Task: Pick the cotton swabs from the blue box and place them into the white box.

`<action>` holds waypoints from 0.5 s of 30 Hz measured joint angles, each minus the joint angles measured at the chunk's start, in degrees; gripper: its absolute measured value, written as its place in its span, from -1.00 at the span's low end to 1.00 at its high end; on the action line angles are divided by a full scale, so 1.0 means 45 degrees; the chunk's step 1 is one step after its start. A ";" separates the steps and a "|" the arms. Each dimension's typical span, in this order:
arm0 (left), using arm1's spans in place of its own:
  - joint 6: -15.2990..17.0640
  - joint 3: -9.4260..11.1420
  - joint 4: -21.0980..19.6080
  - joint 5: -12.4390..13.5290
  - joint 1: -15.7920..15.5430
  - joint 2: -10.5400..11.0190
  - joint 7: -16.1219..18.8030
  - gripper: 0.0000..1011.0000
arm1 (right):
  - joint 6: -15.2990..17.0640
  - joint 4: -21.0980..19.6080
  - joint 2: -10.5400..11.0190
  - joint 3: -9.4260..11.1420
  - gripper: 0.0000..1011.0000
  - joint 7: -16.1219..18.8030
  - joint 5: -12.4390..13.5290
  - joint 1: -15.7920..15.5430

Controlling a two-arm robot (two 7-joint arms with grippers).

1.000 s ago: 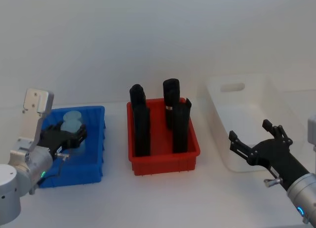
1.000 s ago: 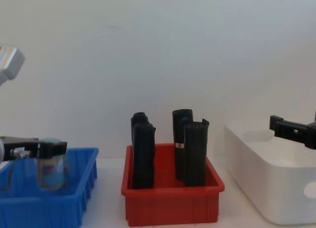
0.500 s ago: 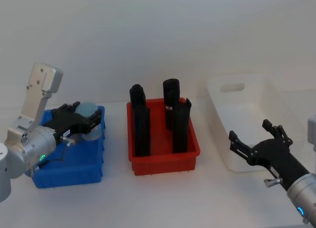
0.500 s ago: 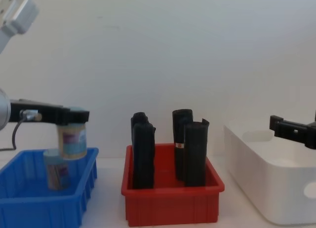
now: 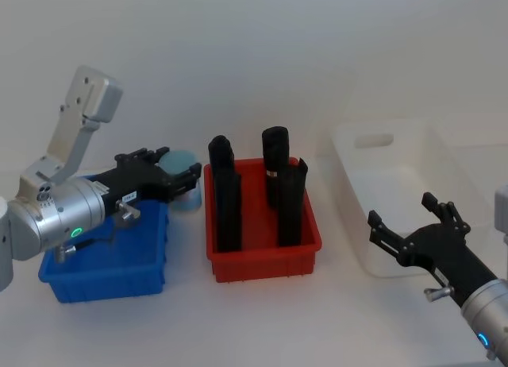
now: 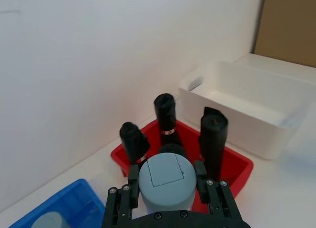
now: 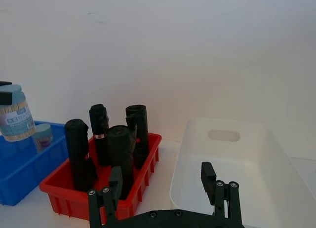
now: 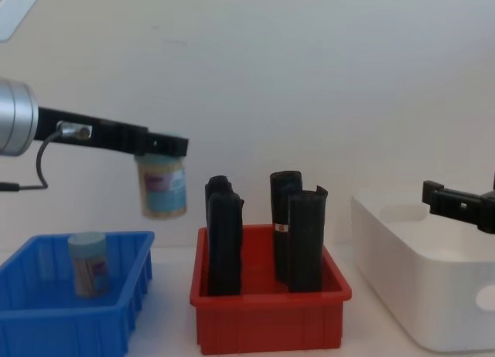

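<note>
My left gripper [image 5: 179,176] is shut on a cotton swab tub [image 8: 162,188] with a pale blue-grey cap [image 6: 166,180]. It holds the tub in the air, upright, above the gap between the blue box [image 5: 111,265] and the red bin. A second tub of cotton swabs [image 8: 87,263] stands inside the blue box [image 8: 69,320]. The white box [image 5: 397,180] sits at the right. My right gripper [image 5: 413,238] hovers open at that box's near side with nothing in it; the right wrist view shows one finger in front of the red bin and the other in front of the white box [image 7: 232,159].
A red bin [image 5: 266,252] with several tall black upright sleeves [image 8: 224,241] stands between the blue and white boxes, under the line from one to the other. A plain white wall lies behind. White tabletop lies in front of the bins.
My left gripper has lifted one tub out of the blue box and carried it up and to the right, to the red bin's edge. The right arm has not moved.
</note>
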 joint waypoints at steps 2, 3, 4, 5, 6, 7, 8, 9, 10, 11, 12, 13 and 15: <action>0.0137 0.0046 -0.0096 -0.0045 -0.0137 -0.0012 -0.0433 0.33 | 0.0000 0.0000 0.0000 0.0000 0.98 0.0001 0.0000 0.0000; 0.0213 0.0075 -0.0140 -0.0074 -0.0212 -0.0027 -0.0700 0.33 | 0.0000 0.0000 0.0000 -0.0001 0.98 0.0000 0.0000 0.0000; 0.0213 0.0075 -0.0140 -0.0074 -0.0212 -0.0027 -0.0700 0.33 | 0.0000 -0.0001 0.0000 0.0000 0.98 0.0000 0.0000 0.0000; 0.0249 0.0090 -0.0157 -0.0087 -0.0249 -0.0039 -0.0822 0.33 | 0.0000 0.0000 0.0000 0.0000 0.98 0.0000 0.0000 0.0000; 0.0324 0.0127 -0.0196 -0.0117 -0.0340 -0.0065 -0.1122 0.33 | 0.0000 0.0000 0.0000 -0.0001 0.98 0.0001 0.0000 0.0000; 0.0382 0.0158 -0.0221 -0.0141 -0.0411 -0.0088 -0.1365 0.33 | 0.0000 0.0000 0.0000 -0.0001 0.98 0.0000 0.0000 0.0001; 0.0407 0.0182 -0.0240 -0.0154 -0.0466 -0.0108 -0.1494 0.33 | 0.0000 0.0000 0.0000 -0.0001 0.98 0.0000 0.0000 0.0001; 0.0442 0.0200 -0.0249 -0.0171 -0.0509 -0.0124 -0.1627 0.33 | 0.0000 0.0000 0.0000 0.0000 0.98 0.0000 0.0000 0.0000; 0.0468 0.0220 -0.0261 -0.0182 -0.0550 -0.0141 -0.1783 0.33 | 0.0000 0.0000 0.0000 -0.0001 0.98 0.0001 0.0000 0.0000; 0.0526 0.0267 -0.0291 -0.0209 -0.0640 -0.0182 -0.2001 0.33 | 0.0000 0.0000 0.0000 0.0000 0.98 0.0001 -0.0001 0.0000; 0.0566 0.0286 -0.0303 -0.0229 -0.0676 -0.0198 -0.2133 0.33 | 0.0000 0.0000 0.0000 -0.0001 0.98 0.0000 0.0000 0.0001; 0.0623 0.0328 -0.0334 -0.0257 -0.0747 -0.0230 -0.2304 0.33 | 0.0000 0.0000 0.0000 0.0000 0.98 0.0000 0.0000 0.0000; 0.0678 0.0365 -0.0359 -0.0284 -0.0813 -0.0258 -0.2478 0.33 | 0.0000 0.0000 0.0000 0.0000 0.98 0.0000 -0.0001 0.0000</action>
